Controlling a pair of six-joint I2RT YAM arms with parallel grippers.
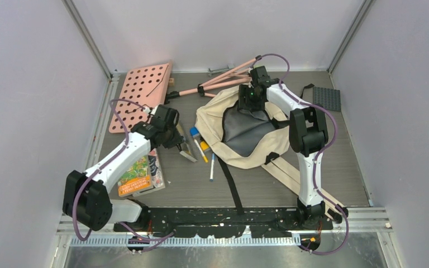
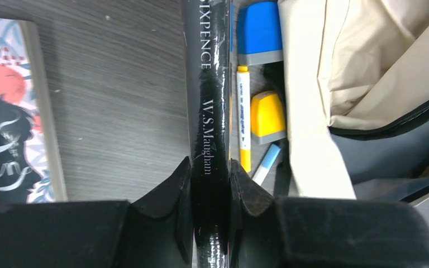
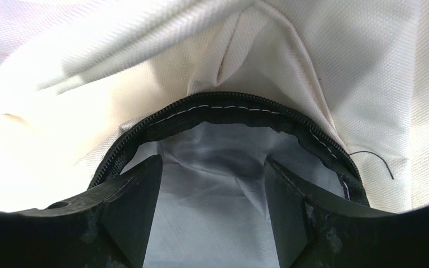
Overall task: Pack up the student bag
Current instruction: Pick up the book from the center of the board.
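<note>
Cream-beige cloth identifies the student bag (image 1: 215, 120), which in the overhead view lies on the counter (image 1: 346, 156) right of centre, its mouth open and the grey lining (image 1: 246, 131) exposed. A black strap (image 1: 233, 187) trails from it toward the near edge. Your right gripper (image 1: 249, 102) sits at the far rim of that opening. Your left gripper (image 1: 180, 144) is just left of the bag with a black book (image 1: 188, 151) in its jaws. Note an illustrated book (image 1: 139, 174) lying flat beneath the left arm, markers (image 1: 201, 146) between the held book and the bag, a pink pegboard (image 1: 141, 92) at the far left, and pink rods (image 1: 223, 81) behind the bag. In the left wrist view, the left gripper (image 2: 209, 167) has its jaws clenched on the black book (image 2: 206, 84), one jaw on each cover, and the spine reads "W.S.Maugham". Beyond it lie a blue-capped marker (image 2: 258, 33) and a yellow-capped marker (image 2: 267, 114), both just beside the student bag (image 2: 324, 67), with the illustrated book (image 2: 11, 111) at the left edge. In the right wrist view, the right gripper (image 3: 212, 164) has its jaws released and spread, with nothing clamped between them. They sit at the student bag (image 3: 145, 44), just below its black zipper (image 3: 223, 103), and grey lining shows between them.
</note>
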